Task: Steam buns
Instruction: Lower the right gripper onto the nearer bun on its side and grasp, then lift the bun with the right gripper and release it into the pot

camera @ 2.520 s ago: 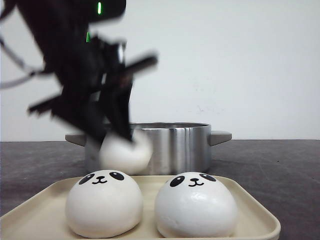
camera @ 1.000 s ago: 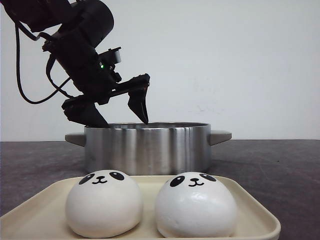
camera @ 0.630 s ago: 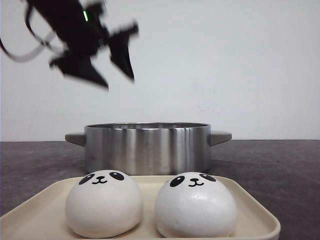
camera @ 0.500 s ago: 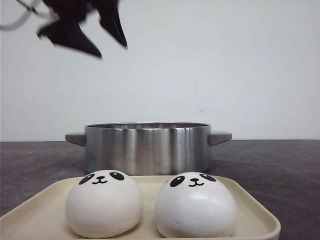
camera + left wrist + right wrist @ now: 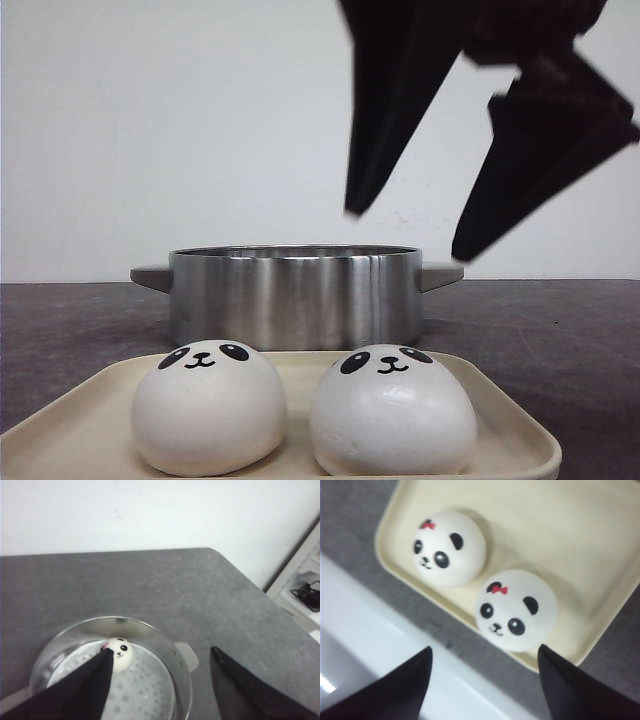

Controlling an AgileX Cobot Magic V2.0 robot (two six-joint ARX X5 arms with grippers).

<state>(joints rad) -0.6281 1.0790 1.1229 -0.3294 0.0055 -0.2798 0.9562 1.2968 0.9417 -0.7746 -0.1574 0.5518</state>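
Grey tabletop (image 5: 560,330) runs back to a plain white wall, with a steel pot (image 5: 295,296) standing behind a cream tray (image 5: 500,425) that carries two panda buns side by side, the left bun (image 5: 208,406) and the right bun (image 5: 391,410). Above the tray's right half hangs the right gripper (image 5: 408,235), its dark fingers spread wide and holding nothing, both buns showing below it in its wrist view. Over the pot the left gripper (image 5: 160,662) is likewise spread and empty, and a third bun (image 5: 120,653) lies inside on the perforated steamer plate (image 5: 135,690).
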